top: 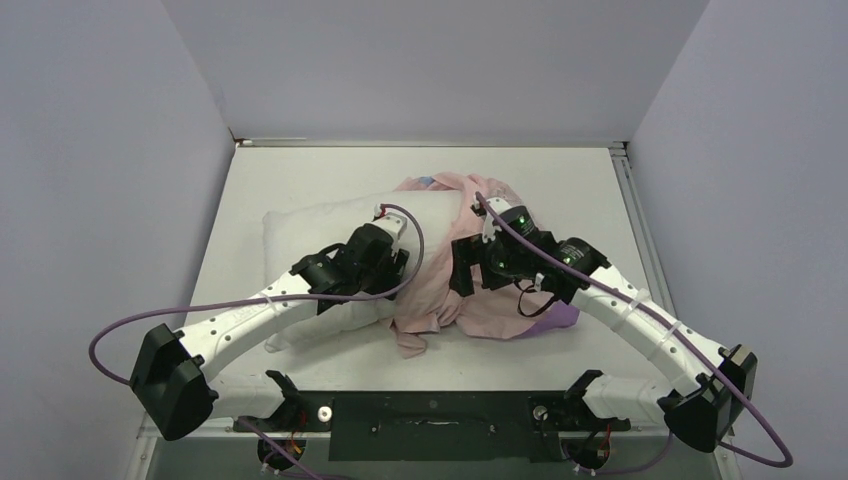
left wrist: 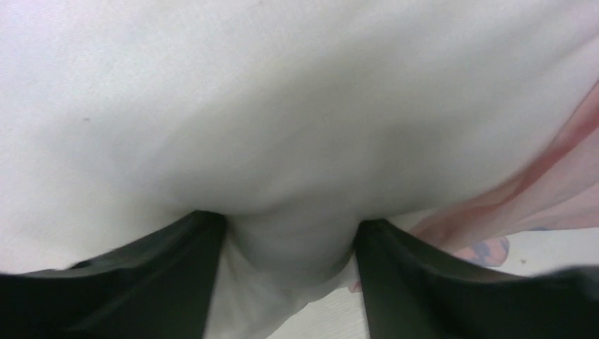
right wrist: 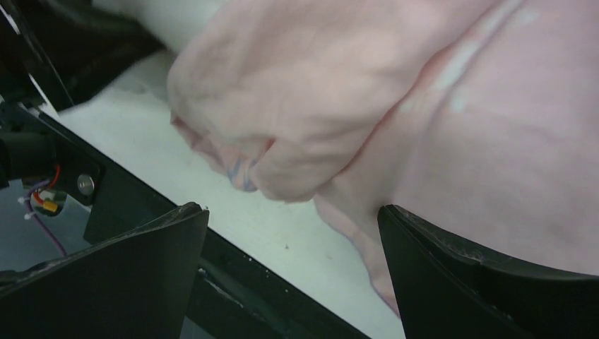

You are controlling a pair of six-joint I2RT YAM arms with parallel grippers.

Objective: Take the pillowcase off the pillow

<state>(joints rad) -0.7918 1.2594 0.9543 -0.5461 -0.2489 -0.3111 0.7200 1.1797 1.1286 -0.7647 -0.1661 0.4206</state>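
Plain walls [top: 420,60] box in your white worktop [top: 330,170]. The pillow [top: 310,225] lies left of centre, its long axis across the worktop and its bare end pointing left. The pillowcase [top: 440,280], pink side out, is bunched over the pillow's right end. Your left fingers [left wrist: 176,268] are clamped on a fold of pillow. Your right fingers [right wrist: 141,261] stand wide apart beside the pink cloth.
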